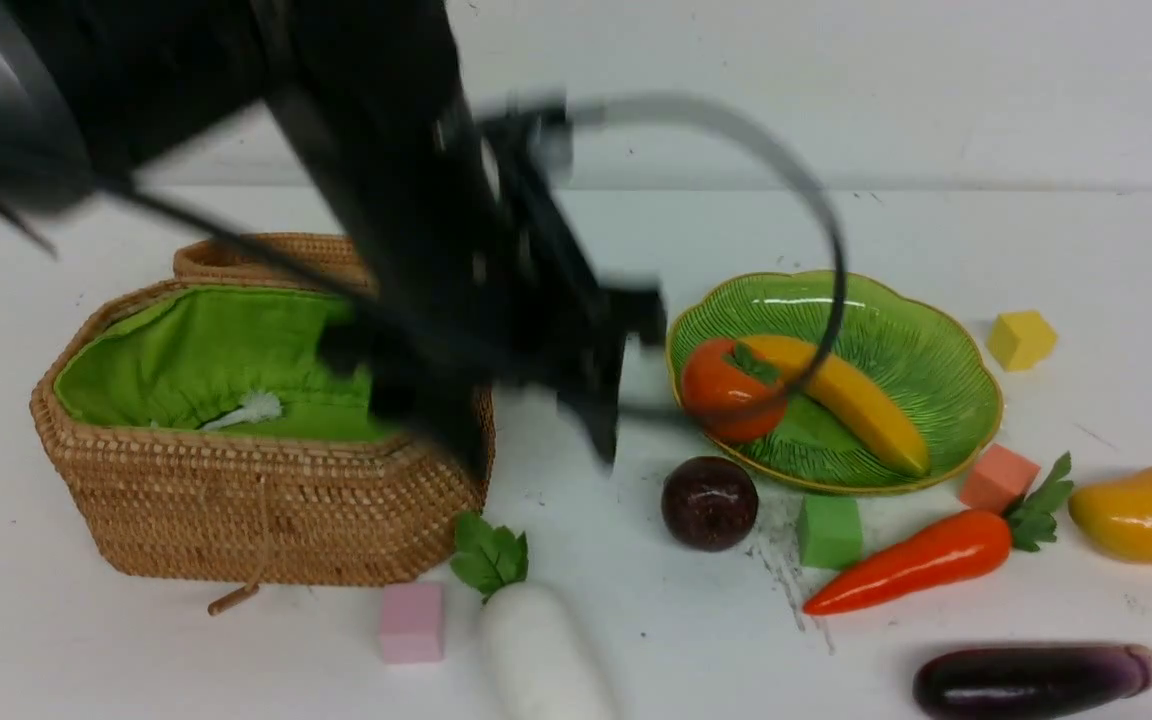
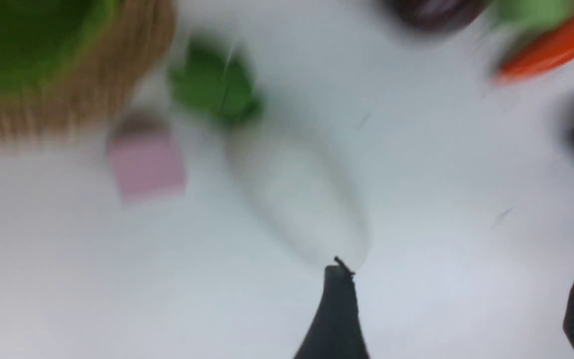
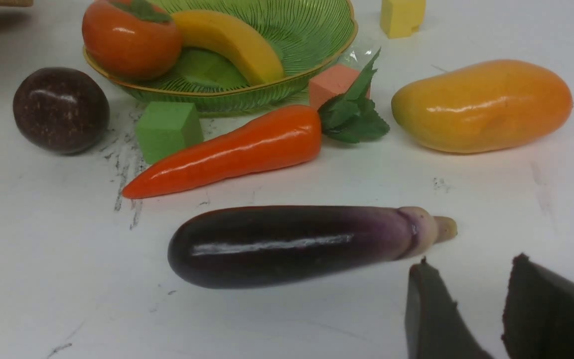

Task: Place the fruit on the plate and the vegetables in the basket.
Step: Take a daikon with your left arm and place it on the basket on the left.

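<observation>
The left gripper's fingers (image 2: 339,304) are wide apart with nothing between them, likely to fit the fat white radish (image 2: 302,189) lying just past their tips (it looks slippery), while the right gripper's fingers (image 3: 436,309), partly open and empty, are near the eggplant (image 3: 287,244)

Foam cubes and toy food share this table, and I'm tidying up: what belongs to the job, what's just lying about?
Job: banana, persimmon, mango, plum, plate, radish, carrot, eggplant, basket.
Lying about: pink cube, green cube, orange cube, yellow cube.
</observation>
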